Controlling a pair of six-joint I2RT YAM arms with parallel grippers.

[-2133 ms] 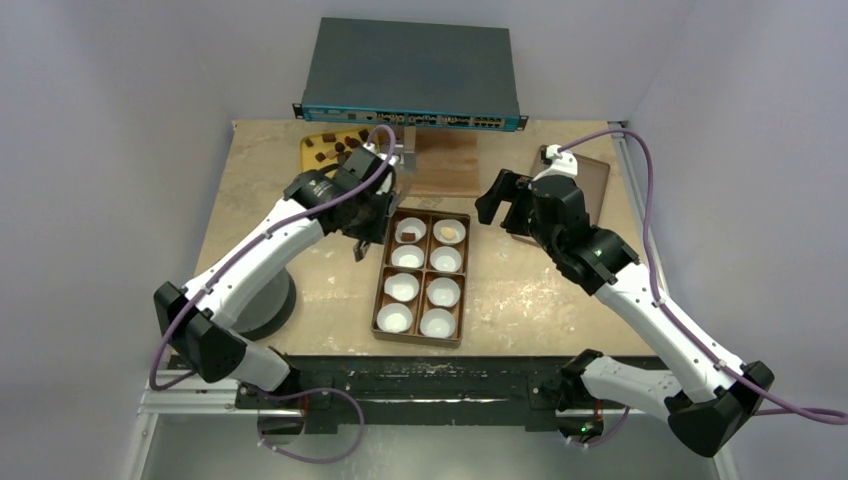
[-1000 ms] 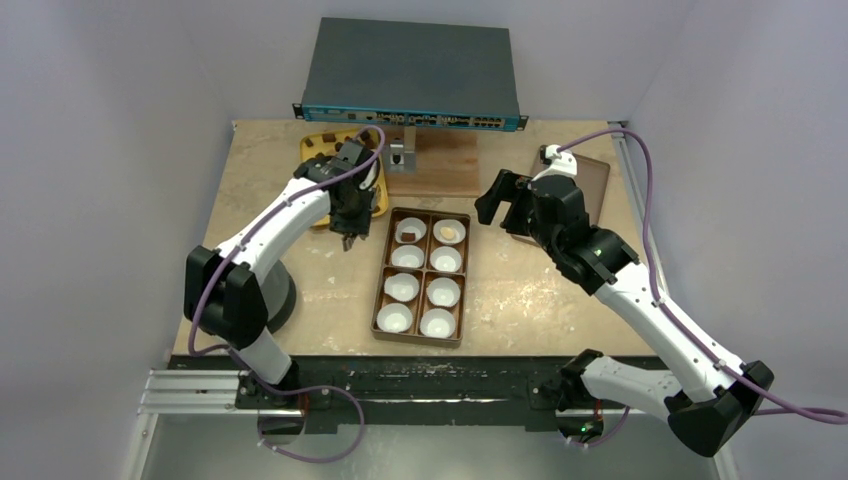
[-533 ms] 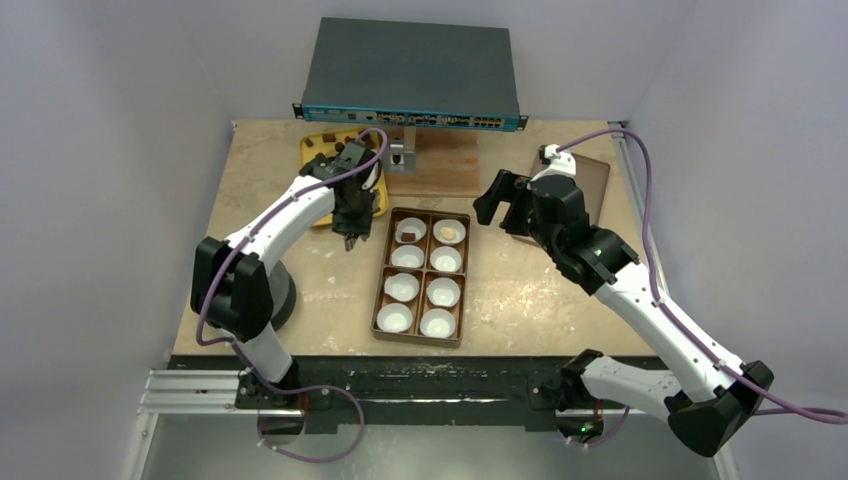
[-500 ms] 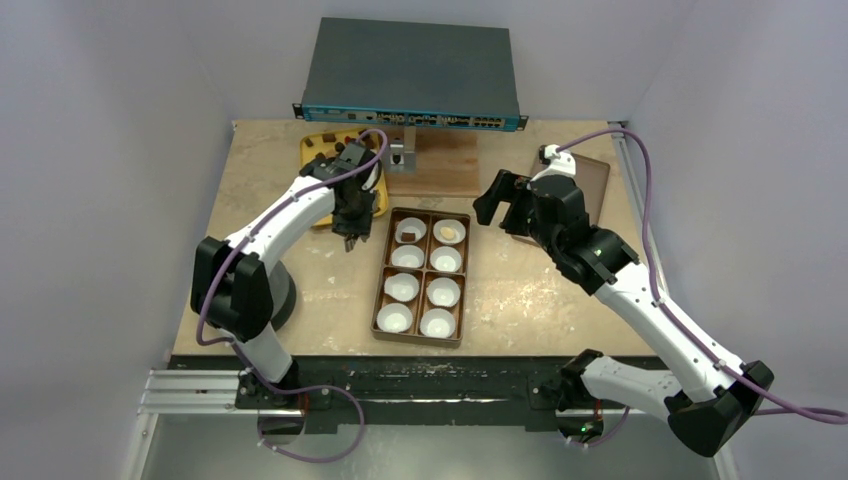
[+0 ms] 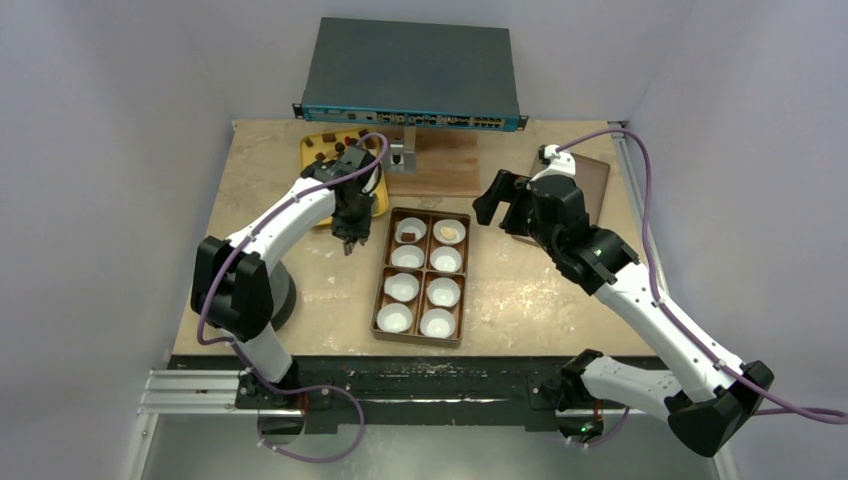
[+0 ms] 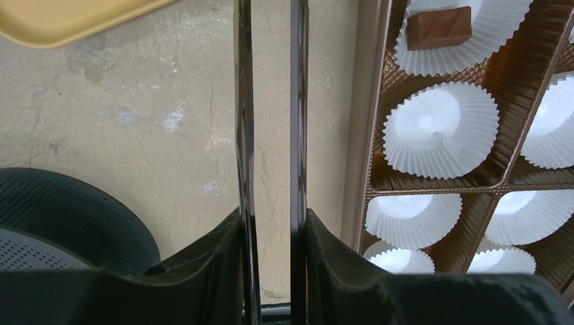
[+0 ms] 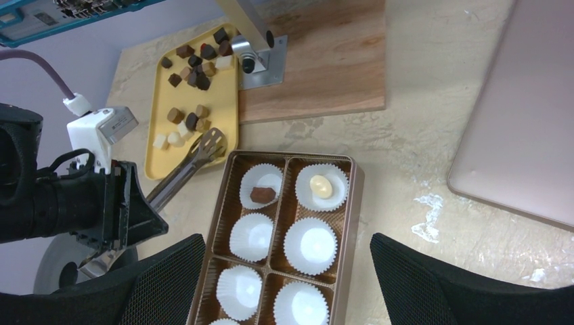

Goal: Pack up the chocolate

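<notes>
Several dark, tan and pale chocolate pieces (image 7: 193, 68) lie on a yellow tray (image 5: 322, 140) at the back left. The brown box (image 5: 466, 270) holds white paper cups. One dark piece (image 7: 262, 194) sits in the far-left cup and also shows in the left wrist view (image 6: 438, 27). One pale piece (image 7: 320, 185) sits in the far-right cup. My left gripper (image 5: 350, 232) is shut on metal tongs (image 7: 183, 169) just left of the box. The tong tips rest at the tray's near edge and hold nothing. My right gripper (image 7: 288, 250) is open and empty to the right of the box's far end.
The flat lid (image 5: 590, 190) lies at the back right. A wooden board (image 5: 445, 165) with a metal stand (image 5: 400, 155) sits behind the box. A network switch (image 5: 415, 70) stands at the back. A dark round base (image 6: 68, 210) is at the front left.
My left gripper has moved down, just left of the box's far-left cup. It has barely shifted since. The right arm is still.
</notes>
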